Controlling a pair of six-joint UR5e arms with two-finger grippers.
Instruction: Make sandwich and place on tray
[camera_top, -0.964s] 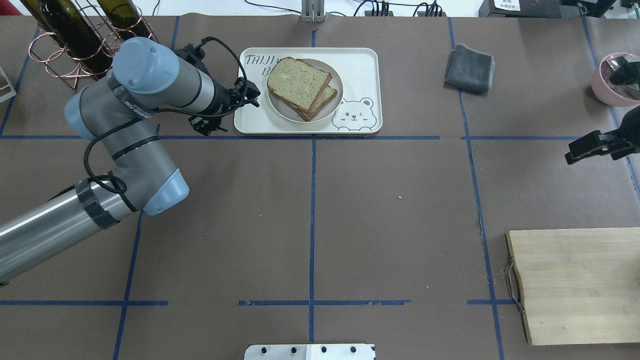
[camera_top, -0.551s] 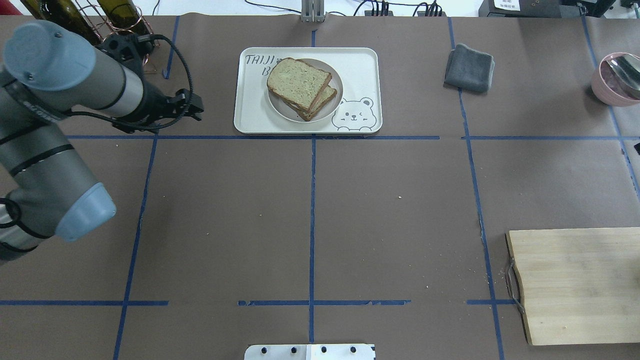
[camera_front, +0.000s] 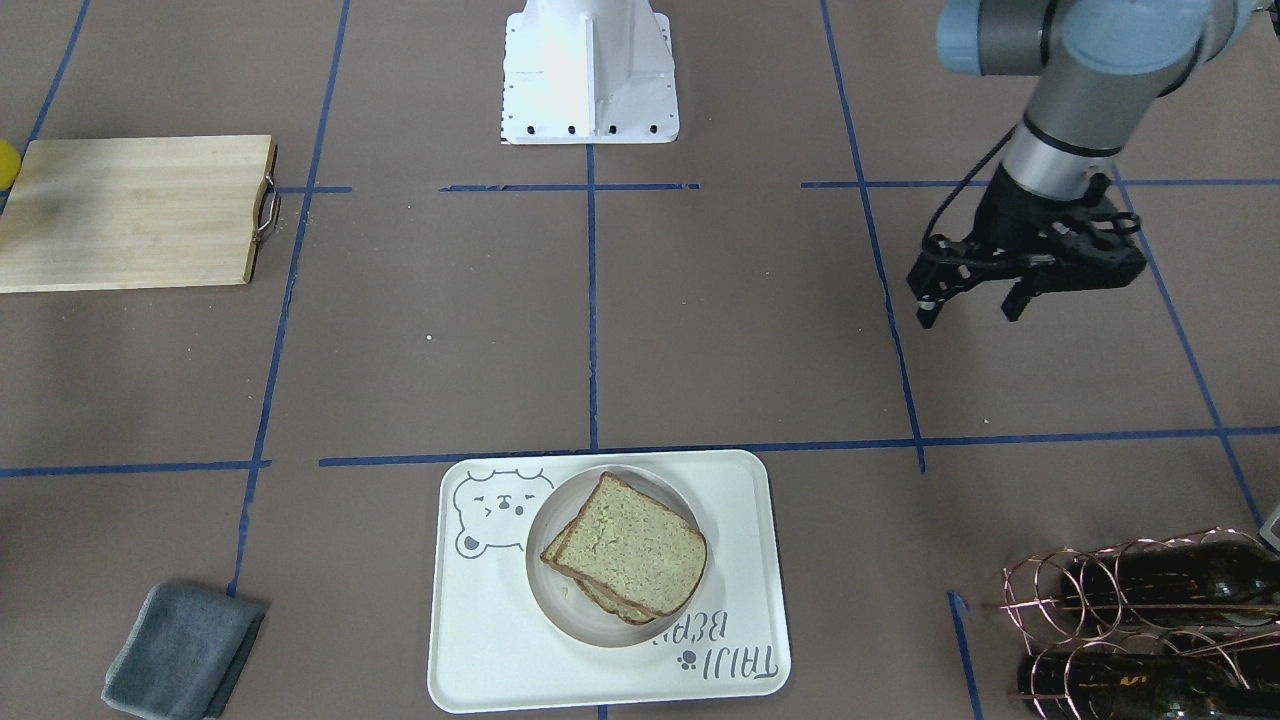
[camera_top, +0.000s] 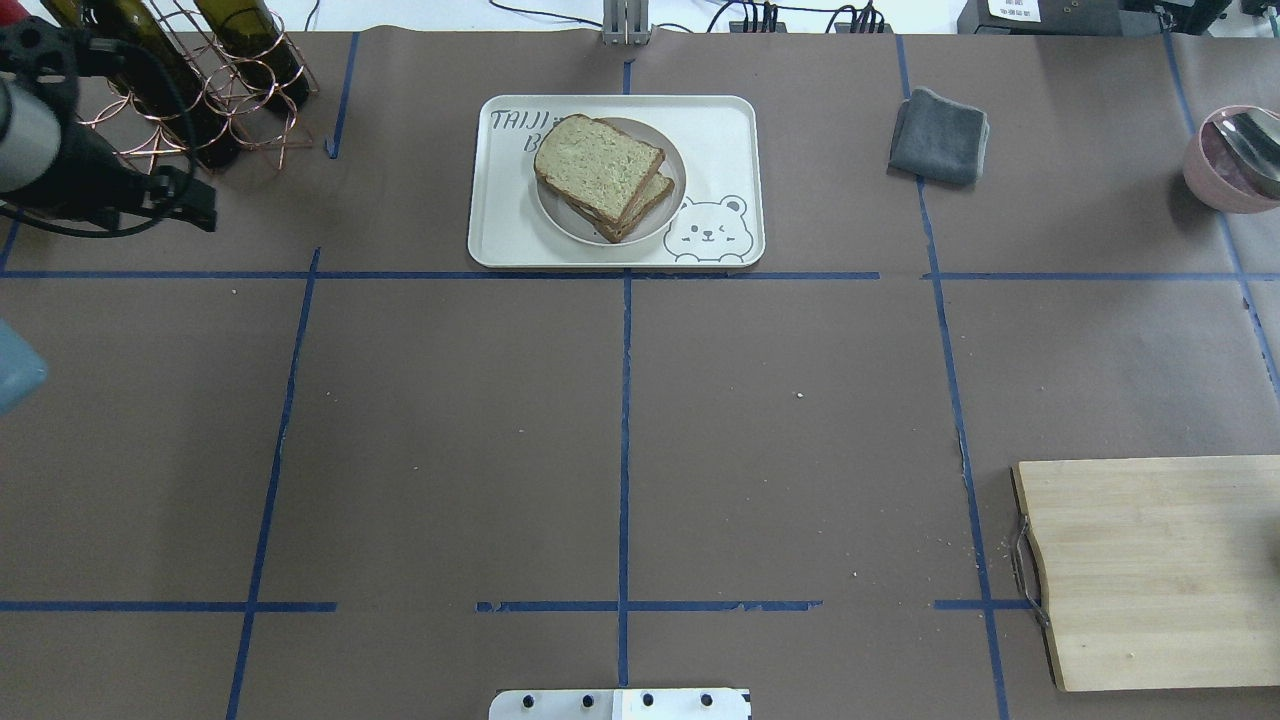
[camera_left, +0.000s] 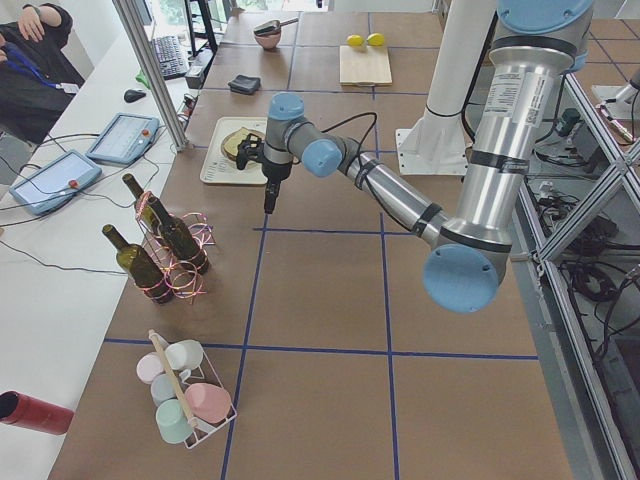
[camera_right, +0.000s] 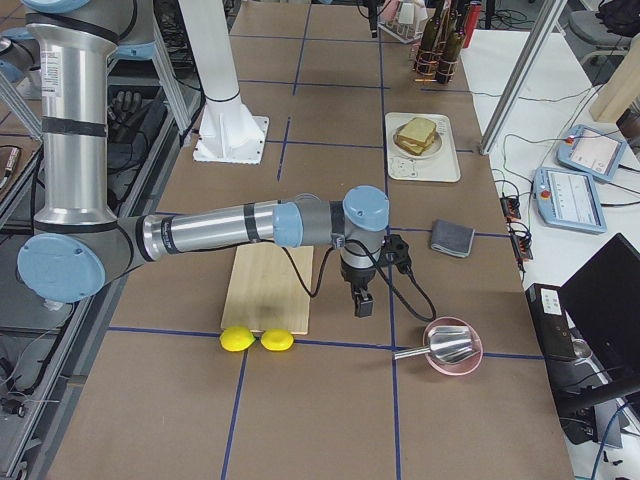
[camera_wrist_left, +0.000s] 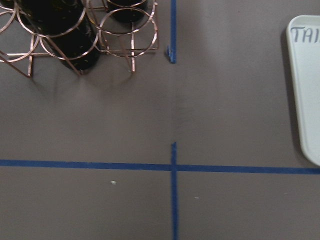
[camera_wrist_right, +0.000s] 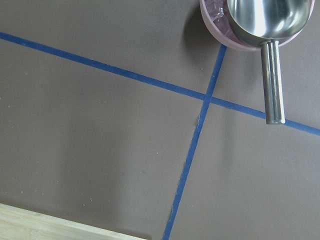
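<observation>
The sandwich (camera_top: 600, 172), two slices of greenish-tan bread with a dark crust, lies on a small round white plate (camera_top: 668, 215) on the cream tray (camera_top: 725, 125) with the bear drawing. It also shows in the front view (camera_front: 630, 555) on the tray (camera_front: 480, 650). No egg shows between the slices. My left gripper (camera_front: 968, 312) is open and empty, above the table well to the tray's left, near the wine rack; it also shows in the overhead view (camera_top: 185, 208). My right gripper (camera_right: 362, 300) shows only in the right side view, near the pink bowl; it is open.
A copper rack with wine bottles (camera_top: 190, 80) stands at the far left. A grey cloth (camera_top: 938, 135) lies right of the tray. A pink bowl with a metal scoop (camera_top: 1235, 160) is at the far right. A wooden cutting board (camera_top: 1150, 570) lies near right, with two lemons (camera_right: 255, 340) beside it.
My left arm has drawn back to the left, from the tray's left edge to beside the wine rack. My right gripper has left the overhead view at the right edge.
</observation>
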